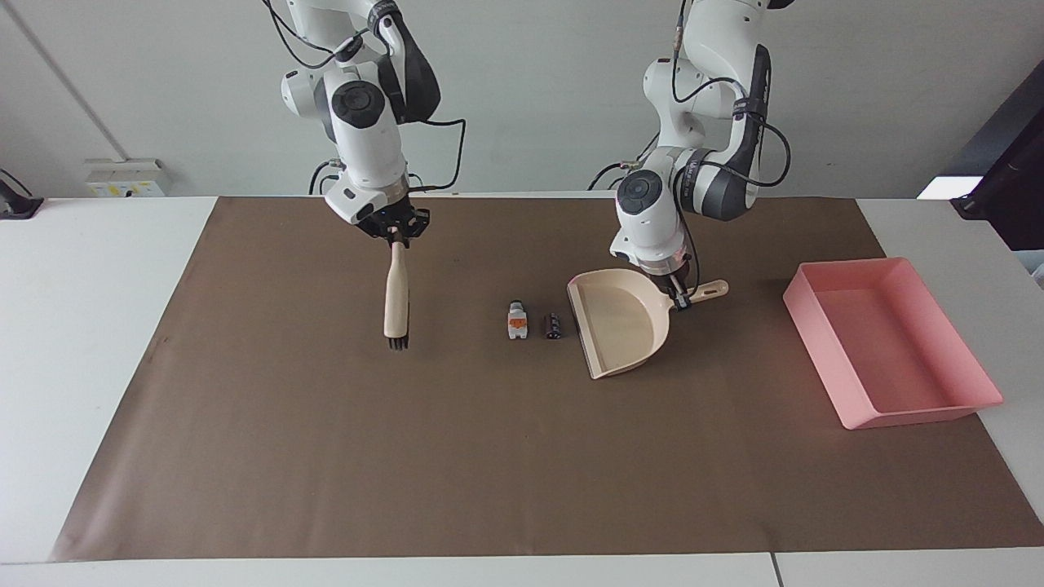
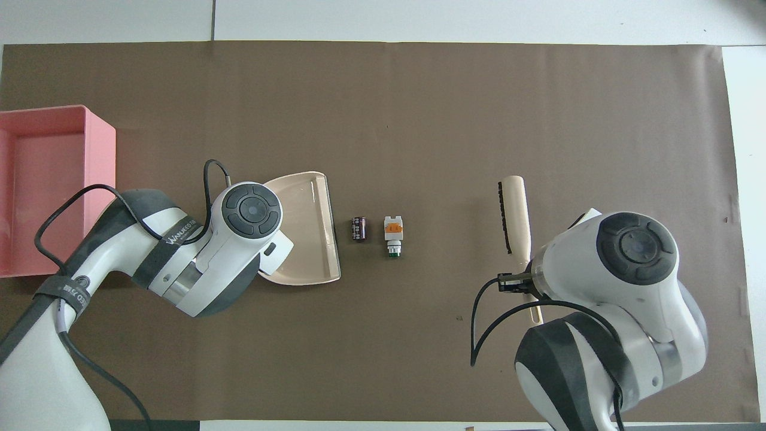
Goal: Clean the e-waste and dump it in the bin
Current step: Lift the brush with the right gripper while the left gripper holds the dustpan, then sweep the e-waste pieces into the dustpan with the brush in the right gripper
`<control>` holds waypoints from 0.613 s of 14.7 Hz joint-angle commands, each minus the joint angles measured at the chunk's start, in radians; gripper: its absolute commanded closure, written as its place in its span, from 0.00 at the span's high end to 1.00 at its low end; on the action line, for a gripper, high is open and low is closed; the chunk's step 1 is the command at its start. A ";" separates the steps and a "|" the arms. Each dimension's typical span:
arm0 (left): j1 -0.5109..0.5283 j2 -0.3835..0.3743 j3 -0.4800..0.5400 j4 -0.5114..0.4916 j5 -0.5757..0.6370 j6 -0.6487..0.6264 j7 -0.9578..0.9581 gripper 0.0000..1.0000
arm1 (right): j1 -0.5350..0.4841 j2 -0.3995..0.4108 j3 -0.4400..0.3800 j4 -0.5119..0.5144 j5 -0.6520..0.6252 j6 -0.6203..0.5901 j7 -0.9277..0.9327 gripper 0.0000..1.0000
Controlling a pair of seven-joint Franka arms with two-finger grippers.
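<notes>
The right end effector is gripping the brush by its handle over the surface; the left end effector is clamping the dustpan handle. The white block and cylinder are lying between them, the cylinder just beside the pan's lip, the bin well apart. Sweeping looks about to begin: next, lowering the bristles beside the block and pushing both bits into the pan.

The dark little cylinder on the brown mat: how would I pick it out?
Find the beige dustpan mid-mat. Two small bits lie beside its open mouth. The dark cylinder is the one next to the pan; its neighbour, the white block, has an orange mark.
</notes>
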 commanded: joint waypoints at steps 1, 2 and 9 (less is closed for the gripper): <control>-0.016 -0.006 0.012 0.052 0.019 -0.074 0.037 0.00 | 0.070 0.101 -0.003 0.030 -0.045 0.075 0.087 0.00; -0.016 -0.003 0.012 0.063 0.019 -0.077 0.054 0.00 | 0.083 0.119 -0.003 0.049 -0.043 0.084 0.103 0.00; -0.045 0.065 0.012 0.107 0.075 -0.078 0.113 0.00 | 0.241 0.303 0.002 0.178 -0.034 0.116 0.258 0.00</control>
